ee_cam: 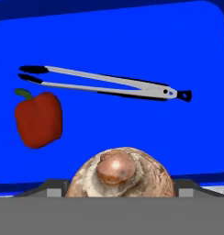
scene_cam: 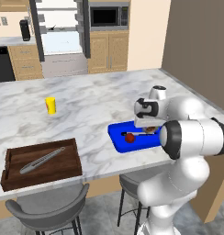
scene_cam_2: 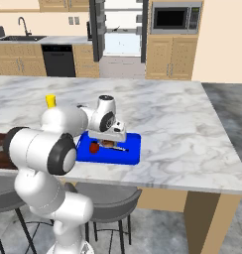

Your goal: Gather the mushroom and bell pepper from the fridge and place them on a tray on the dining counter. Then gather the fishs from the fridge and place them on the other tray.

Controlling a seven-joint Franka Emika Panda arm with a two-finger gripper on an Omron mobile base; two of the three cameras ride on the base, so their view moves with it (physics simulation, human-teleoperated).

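- The mushroom (ee_cam: 120, 174) sits between the two fingertips of the pincer (ee_cam: 119, 190), at the bottom of the hand view; its stem stub points toward the camera, and its brown cap faces away, toward the tray below.
- The pincer is pinching the mushroom from both sides, and it hangs low over the blue tray (scene_cam: 118, 140).
- From the base views, the mushroom (scene_cam: 151, 130) shows as a small brown spot just under the hand, above the near part of the blue tray (scene_cam_2: 133, 149).
- The red bell pepper (ee_cam: 39, 118) lies on the blue tray, apart from the mushroom; its green stem points to the upper left in the hand view, and its long axis runs about up and down there.
- In the left base view the bell pepper (scene_cam: 130, 137) is beside the hand, toward the left part of the tray.
- Metal tongs (ee_cam: 104, 83) lie on the same tray, near the pepper but not touching it; their long axis goes almost left to right in the hand view, with the black tips at the left.
- The blue tray stands on the marble counter (scene_cam: 86, 105), near its front edge.
- A brown wooden tray (scene_cam: 40, 164) stands well apart on the counter, with a second pair of tongs (scene_cam: 42, 159) inside.
- A small yellow cup (scene_cam: 50, 105) stands upright farther back on the counter.
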